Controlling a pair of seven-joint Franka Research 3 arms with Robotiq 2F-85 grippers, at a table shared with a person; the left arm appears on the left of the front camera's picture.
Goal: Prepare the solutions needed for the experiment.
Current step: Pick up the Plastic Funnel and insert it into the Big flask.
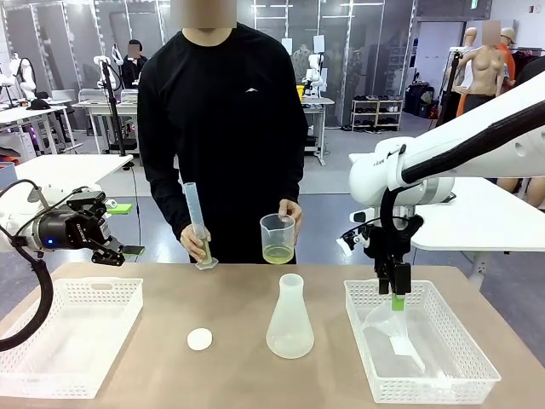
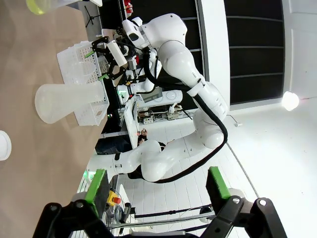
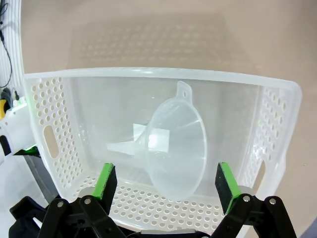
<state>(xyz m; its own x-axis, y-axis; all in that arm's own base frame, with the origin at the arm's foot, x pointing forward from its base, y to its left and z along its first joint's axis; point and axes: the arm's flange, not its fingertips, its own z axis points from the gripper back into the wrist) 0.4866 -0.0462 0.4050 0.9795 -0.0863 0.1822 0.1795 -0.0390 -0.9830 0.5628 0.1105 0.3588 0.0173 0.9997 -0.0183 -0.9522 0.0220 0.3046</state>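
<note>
The solutions (image 1: 278, 253) are a shallow layer of pale yellow-green liquid in the bottom of a clear beaker (image 1: 278, 232). The person's hand (image 1: 292, 212) holds the beaker up at the far side of the counter (image 1: 230, 294). A little yellowish liquid also sits at the foot of a tall measuring cylinder (image 1: 196, 217) in the person's other hand (image 1: 192, 244).

The main danger, as I judge it, is a spill. If one of my arms swings across the middle, it could bump those hands. It could also topple the empty conical flask (image 1: 289, 319), which stands upright and light at mid-counter beside a small white disc (image 1: 199, 339).

A second risk sits under my right tool (image 1: 398, 300). Its pads are spread wide and grip nothing, and it hangs over the right basket (image 3: 148, 73), lined up above a clear funnel (image 3: 176, 148) lying on its side. The funnel looks thin, slick and rounded. Closing on its cone could squeeze it out sideways, and lifting could snag its spout on the basket wall.

My left tool (image 1: 109, 245) is also spread and empty, raised at the counter's left end near the left basket (image 1: 77, 283).

The liquid lies well apart from both tools. It is beyond and to the left of the right tool, with the flask between them. It is off to the right of the left tool.
</note>
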